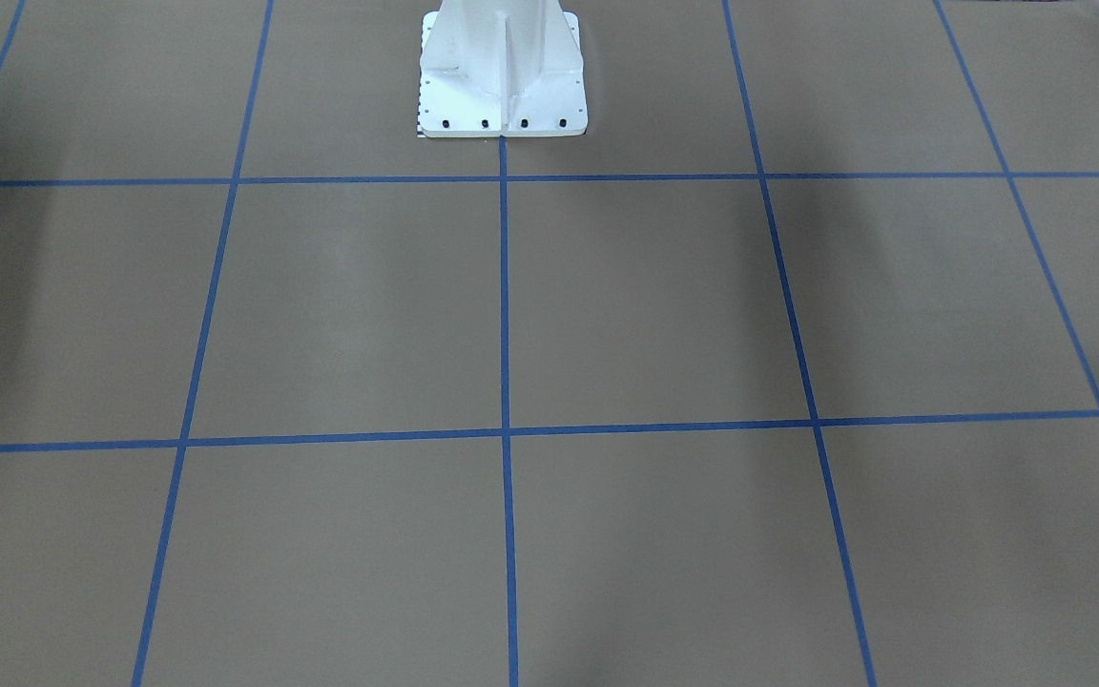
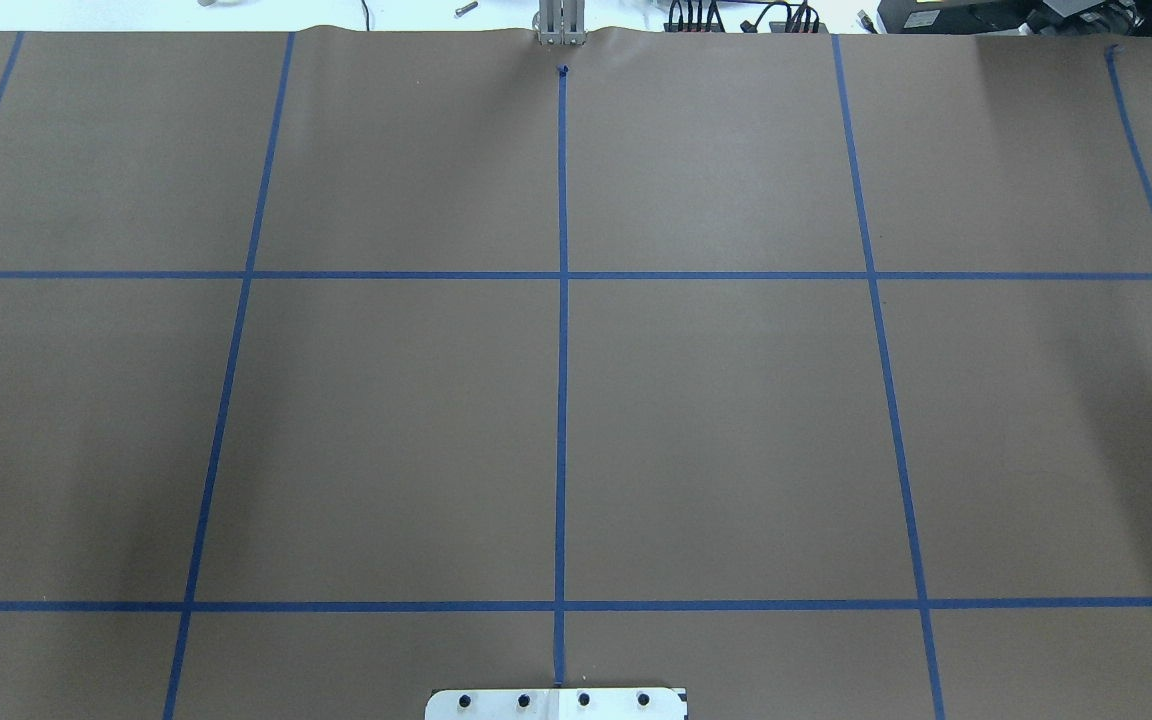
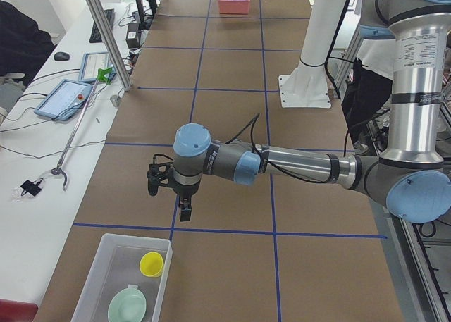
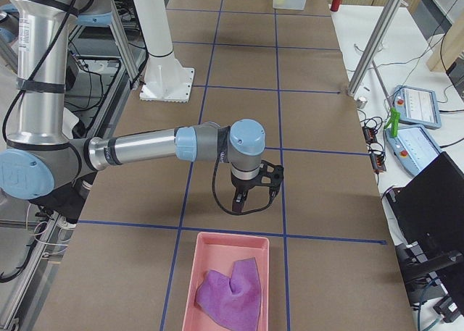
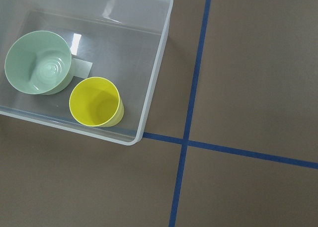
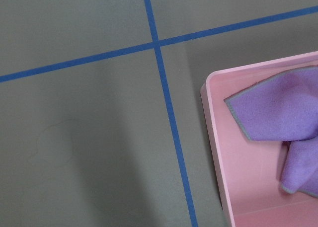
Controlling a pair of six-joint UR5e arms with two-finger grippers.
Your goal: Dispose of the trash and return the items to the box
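A clear plastic box (image 3: 99, 283) at the table's left end holds a yellow cup (image 3: 152, 263) and a pale green bowl (image 3: 127, 306); the left wrist view shows the box (image 5: 154, 83), cup (image 5: 96, 102) and bowl (image 5: 38, 62) from above. My left gripper (image 3: 170, 197) hangs just beyond the box; it is open. A pink bin (image 4: 255, 244) at the right end holds a purple cloth (image 4: 230, 293), also in the right wrist view (image 6: 278, 113). My right gripper (image 4: 252, 193) hovers just beyond that bin; it is open. No trash shows on the table.
The white robot pedestal (image 1: 502, 76) stands at the table's middle rear edge. The brown table (image 2: 716, 420) carries a blue tape grid. A side bench holds tablets (image 3: 65, 98) and a grabber tool (image 3: 65, 149). A metal post (image 4: 373, 45) stands at the table's far edge.
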